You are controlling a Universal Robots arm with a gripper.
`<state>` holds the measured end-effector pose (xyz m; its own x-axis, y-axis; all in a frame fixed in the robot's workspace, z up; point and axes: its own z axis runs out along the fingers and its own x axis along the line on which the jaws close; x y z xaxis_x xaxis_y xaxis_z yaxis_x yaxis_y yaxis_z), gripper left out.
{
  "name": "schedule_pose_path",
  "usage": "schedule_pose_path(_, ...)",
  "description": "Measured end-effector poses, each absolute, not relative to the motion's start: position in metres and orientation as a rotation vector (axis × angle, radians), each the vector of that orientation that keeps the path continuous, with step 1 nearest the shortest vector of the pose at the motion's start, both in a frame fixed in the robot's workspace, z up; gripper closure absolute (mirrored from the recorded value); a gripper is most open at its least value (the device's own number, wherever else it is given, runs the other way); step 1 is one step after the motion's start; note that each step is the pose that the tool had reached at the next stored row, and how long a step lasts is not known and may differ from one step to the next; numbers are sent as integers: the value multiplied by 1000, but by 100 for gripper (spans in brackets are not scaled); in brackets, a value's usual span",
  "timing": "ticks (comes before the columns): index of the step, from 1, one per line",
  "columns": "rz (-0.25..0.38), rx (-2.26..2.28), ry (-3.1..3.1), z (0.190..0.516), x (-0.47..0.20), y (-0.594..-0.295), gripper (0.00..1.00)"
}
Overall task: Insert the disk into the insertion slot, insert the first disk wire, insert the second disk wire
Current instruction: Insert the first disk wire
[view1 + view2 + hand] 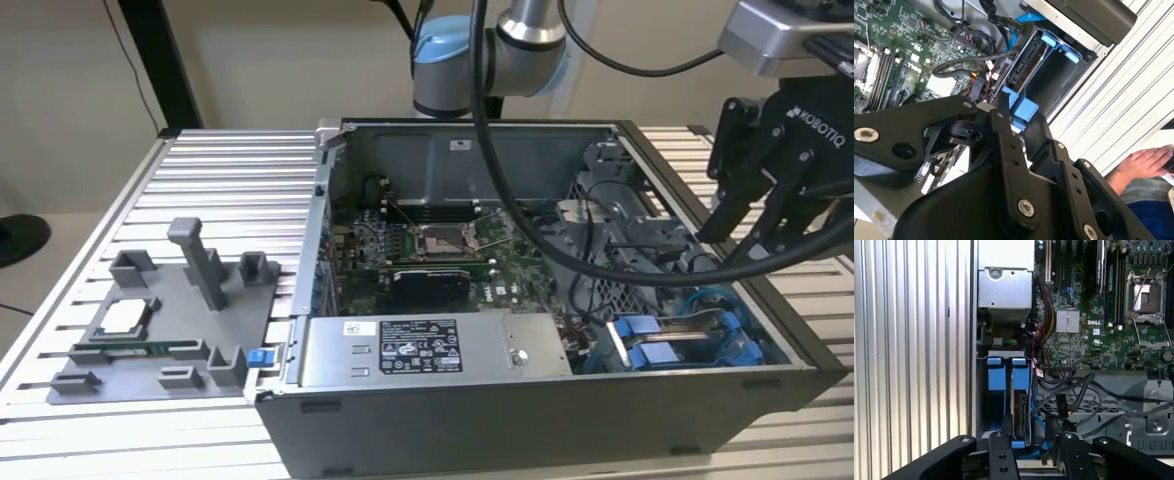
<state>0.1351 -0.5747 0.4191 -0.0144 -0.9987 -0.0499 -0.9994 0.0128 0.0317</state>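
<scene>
— What stands behind the bench?
— A plain cream wall [267,60], softly and evenly lit. A black upright post [158,60] rises in front of it, toward the exterior view's left.
— And the bench?
— A table [227,170] of ribbed silver metal slats with a dull sheen. Both wrist views catch the same slats running in parallel lines, brighter in the second wrist view.
— The floor?
— A pale floor [27,280] beyond the table's edge at the exterior view's left, with a dark rounded object [16,238] cut off by the frame.

Soft even indoor light, mild shadows, slight blur
</scene>
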Motion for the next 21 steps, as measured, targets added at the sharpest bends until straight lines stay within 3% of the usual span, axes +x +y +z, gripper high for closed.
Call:
schedule_pose_path(11, 89, -2196, 2225, 431, 135, -572, 0)
schedule_pose_path(21, 41, -2181, 2200, 422, 130, -547, 0)
